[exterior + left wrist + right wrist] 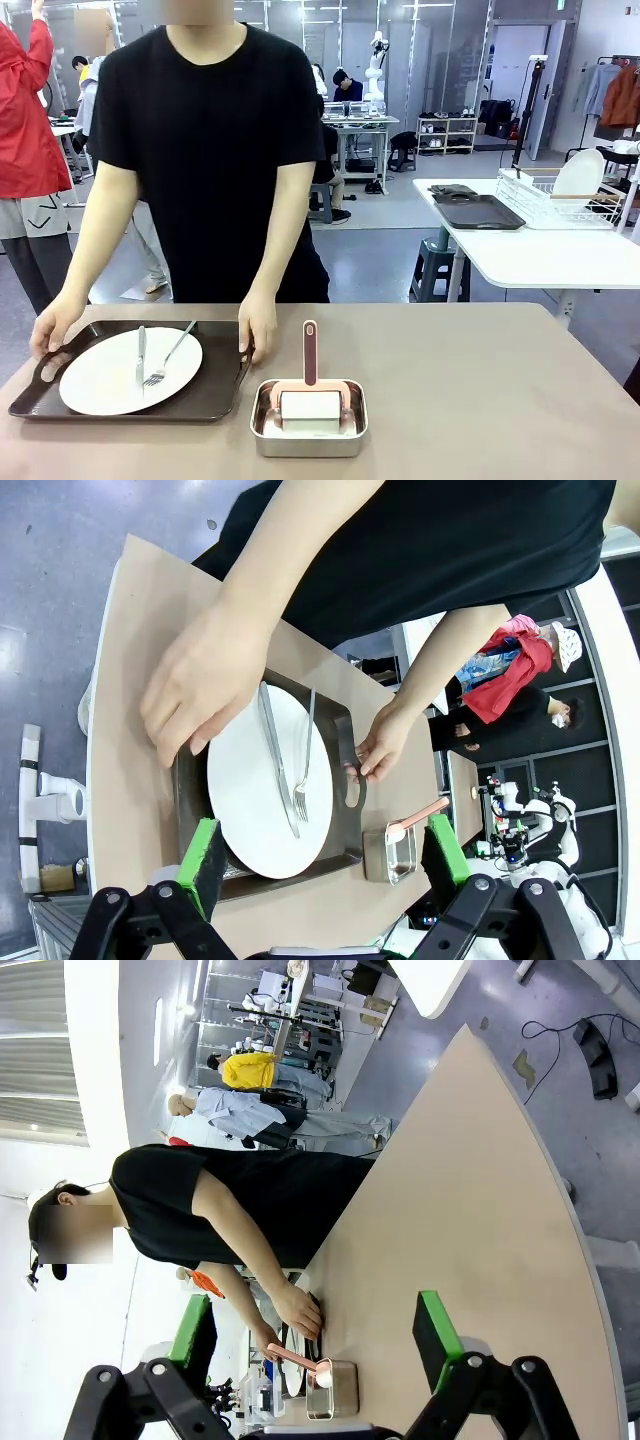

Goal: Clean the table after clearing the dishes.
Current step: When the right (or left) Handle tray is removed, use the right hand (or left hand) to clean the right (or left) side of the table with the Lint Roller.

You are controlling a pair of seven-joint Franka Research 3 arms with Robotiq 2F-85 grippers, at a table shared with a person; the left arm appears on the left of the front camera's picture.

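On the left of the table, a person's hands grip the tray bearing the plate and cutlery: clearing looks underway. My left gripper and right gripper gape wide, empty; next I'd likely need the pink-handled cleaning tool, near centre.

The counter is a smooth, matt beige-brown top with no shine. The tray looks like dark brown plastic, faintly glossy along its rim. The plate is smooth, white and ceramic-looking, with a soft gloss. The cutlery is bright polished metal. The pan is brushed steel with dull reflections. The tool in it has a satin pink plastic handle and a matt white block. The left hand is black and semi-matt, its green pads matt. The person's shirt is matt black cloth.
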